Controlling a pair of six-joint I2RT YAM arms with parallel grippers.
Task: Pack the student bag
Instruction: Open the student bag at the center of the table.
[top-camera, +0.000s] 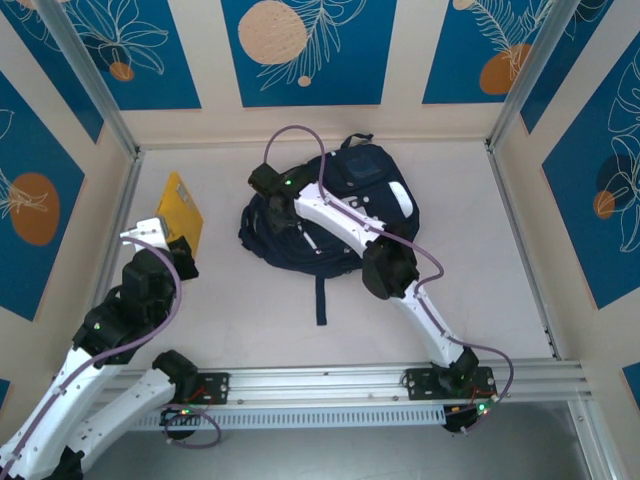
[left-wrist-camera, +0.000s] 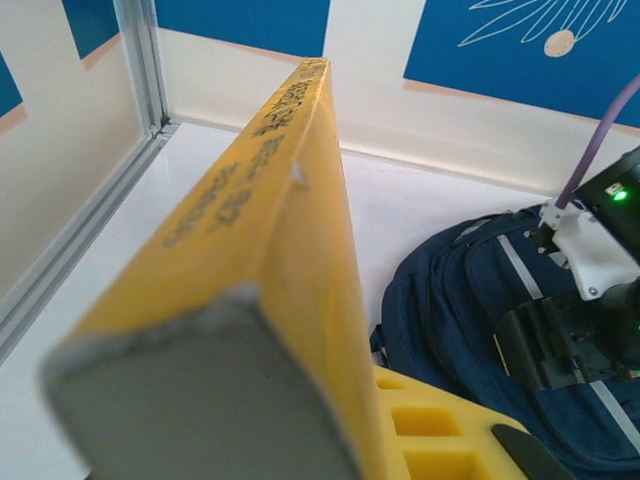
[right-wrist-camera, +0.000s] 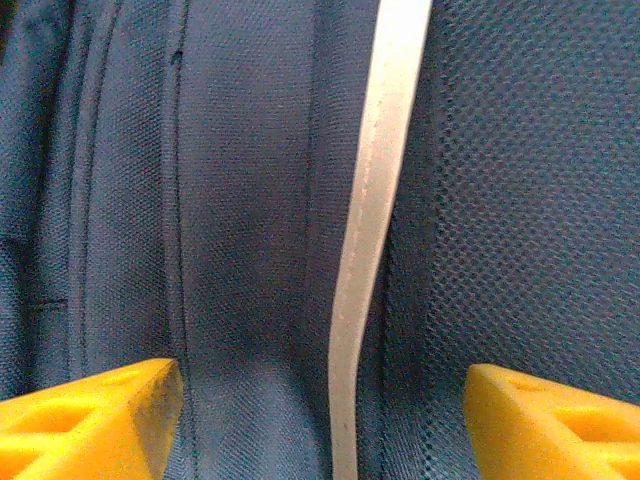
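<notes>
Seen from above, the bag (top-camera: 360, 170) lies flat on the white tabletop (top-camera: 470, 290), toward the back wall and a little right of centre. It is dark navy with a pale patch on its right side. One dark strap (top-camera: 321, 300) trails off it toward my bases.

My right arm reaches forward and left across the bag. My right gripper (top-camera: 275, 212) points down at the bag's left part. In the right wrist view the gripper (right-wrist-camera: 320, 410) is spread wide. One yellow fingertip (right-wrist-camera: 90, 415) sits at the lower left corner and the other at the lower right. Nothing is held between them. Beneath them is navy fabric (right-wrist-camera: 250, 200), smooth weave on the left and mesh on the right, with a white stripe (right-wrist-camera: 385, 200) running down the middle. I cannot tell whether the fingertips touch the fabric.

My left arm is bent at the left side of the tabletop, well apart from the bag. My left gripper (top-camera: 178, 245) is closed narrowly on a thin yellow book (top-camera: 185, 205), held by its near edge and raised off the tabletop. In the left wrist view the book (left-wrist-camera: 290, 200) runs away from the camera, its spine up and dark print along it. A yellow finger (left-wrist-camera: 430, 435) shows just beside it at lower right. Behind the book, on the right, lies the bag (left-wrist-camera: 470, 300), with my right arm's wrist over it.
</notes>
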